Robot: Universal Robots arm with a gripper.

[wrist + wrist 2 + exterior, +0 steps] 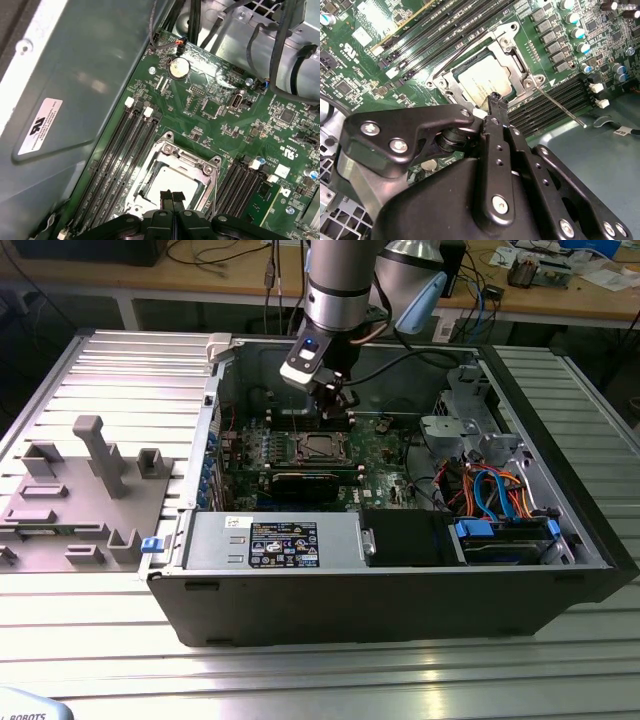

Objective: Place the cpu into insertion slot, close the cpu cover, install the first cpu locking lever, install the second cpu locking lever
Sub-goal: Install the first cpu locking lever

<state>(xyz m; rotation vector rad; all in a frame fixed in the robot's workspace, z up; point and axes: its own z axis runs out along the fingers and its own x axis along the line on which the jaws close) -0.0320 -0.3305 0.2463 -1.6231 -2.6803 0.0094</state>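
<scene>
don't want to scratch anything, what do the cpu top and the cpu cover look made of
The cpu top looks like metal: a matte silver-grey plate with soft, even reflections. The cpu cover looks like bare sheet metal, probably steel, silvery with brighter glints at its edges.

**What is hidden, cut off or too small to tell**

In the second wrist view the gripper (495, 101) and its black body cover the near edge of the cpu cover (509, 44) and one corner of the cpu (482, 80); in the first wrist view the fingertips (166, 197), pressed together, overlap the cpu's near edge, and the picture's edge cuts the gripper off; in the exterior view the arm (340, 280) is cut off at the top, and the cpu is too small to tell apart from the cpu cover.
</scene>
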